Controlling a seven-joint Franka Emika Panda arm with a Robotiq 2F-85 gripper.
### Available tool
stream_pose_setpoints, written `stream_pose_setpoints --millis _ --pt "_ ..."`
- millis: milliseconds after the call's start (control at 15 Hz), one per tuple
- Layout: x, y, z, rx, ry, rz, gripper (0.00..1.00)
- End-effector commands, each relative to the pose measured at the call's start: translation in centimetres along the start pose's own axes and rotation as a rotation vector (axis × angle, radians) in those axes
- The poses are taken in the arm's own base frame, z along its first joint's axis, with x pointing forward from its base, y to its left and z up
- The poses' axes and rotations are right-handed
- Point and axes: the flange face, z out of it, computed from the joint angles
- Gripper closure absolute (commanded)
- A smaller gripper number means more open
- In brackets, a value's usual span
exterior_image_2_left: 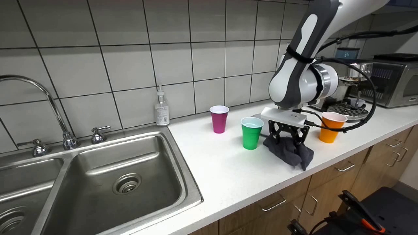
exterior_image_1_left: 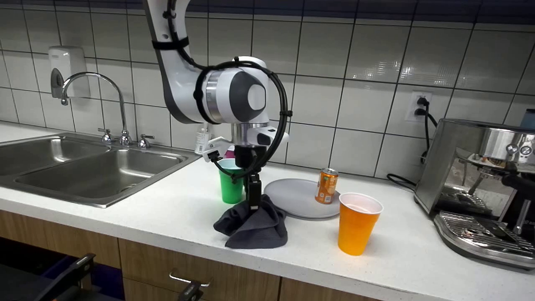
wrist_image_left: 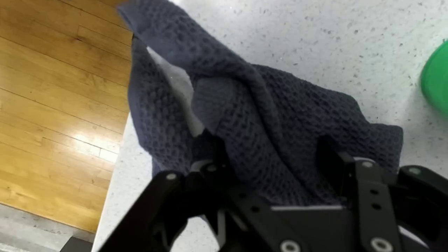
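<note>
A crumpled dark grey cloth [exterior_image_1_left: 259,234] lies on the white counter near its front edge; it also shows in the other exterior picture [exterior_image_2_left: 290,155]. My gripper [exterior_image_2_left: 287,142] points down onto the cloth. In the wrist view the gripper [wrist_image_left: 267,141] has its fingers well apart, with folds of the cloth [wrist_image_left: 297,101] between and around them. The fingertips press into or touch the cloth; their very ends are partly hidden. A green cup [exterior_image_1_left: 230,188] stands upright close beside the cloth, and its side shows in the wrist view [wrist_image_left: 437,78].
A grey plate [exterior_image_1_left: 288,192] bears an orange can [exterior_image_1_left: 326,186]. An orange cup [exterior_image_1_left: 357,228] and a magenta cup [exterior_image_2_left: 219,120] stand upright. A metal sink [exterior_image_2_left: 192,186], soap bottle [exterior_image_2_left: 162,112] and coffee machine [exterior_image_1_left: 472,167] are on the counter. The tiled wall [exterior_image_1_left: 363,108] stands behind.
</note>
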Motion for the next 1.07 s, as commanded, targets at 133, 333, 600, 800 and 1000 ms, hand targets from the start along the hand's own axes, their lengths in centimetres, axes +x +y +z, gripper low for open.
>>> stream_pose_setpoints --millis 133,333,600,800,1000 --pt "0.9 -0.2 -1.8 0.024 0.019 0.015 0.00" --pt "0.9 -0.6 -2.6 0.034 0.024 0.013 0.00" --pt "0.6 -1.2 -4.0 0.051 0.034 0.002 0.00" --pt "0.5 -1.5 -5.0 0.068 0.042 -0.004 0.00" --pt "0.5 -1.6 -5.9 0.084 0.052 -0.003 0.00"
